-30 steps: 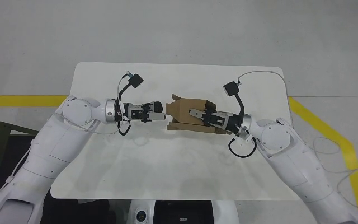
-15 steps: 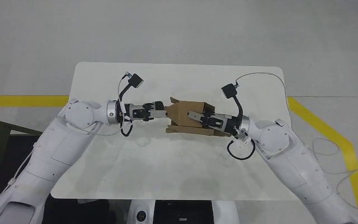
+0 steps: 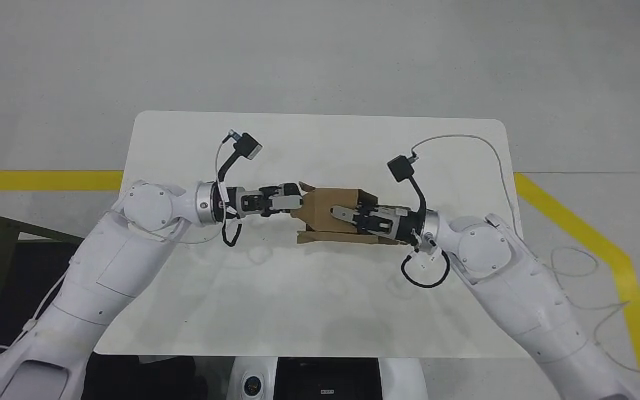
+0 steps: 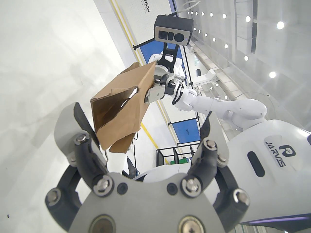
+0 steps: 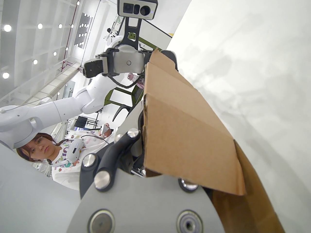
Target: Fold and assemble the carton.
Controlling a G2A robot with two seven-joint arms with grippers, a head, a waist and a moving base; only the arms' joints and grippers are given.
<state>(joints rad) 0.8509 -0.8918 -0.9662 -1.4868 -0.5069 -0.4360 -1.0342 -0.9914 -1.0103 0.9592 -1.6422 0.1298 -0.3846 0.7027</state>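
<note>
The carton (image 3: 330, 203) is near the middle of the table (image 3: 300, 310), with its long side running left to right, well apart from all four table edges. It is a brown cardboard sleeve, only partly squared up. Its left end gapes open, with one loose flap angled toward the far side and another toward the near side.

Your right gripper (image 3: 340, 211) comes in from the right and is pinching the carton's wall. One finger (image 4: 151, 93) lies flat along the outside of the cardboard; the other is hidden behind the wall.

Your left gripper (image 3: 296, 198) is at the carton's open left end with its jaws spread wide. In the left wrist view the open mouth sits between the two fingers, and the nearest cardboard edge is just beside one dark pad (image 4: 83, 122). You cannot tell from the pictures whether they touch. The other finger stands well apart from the cardboard, so there is room on that side.

White tabletop stretches broadly on both the near and far sides of the carton. A thin cable (image 3: 470, 135) loops over the far right corner of the table, well apart from the carton.
</note>
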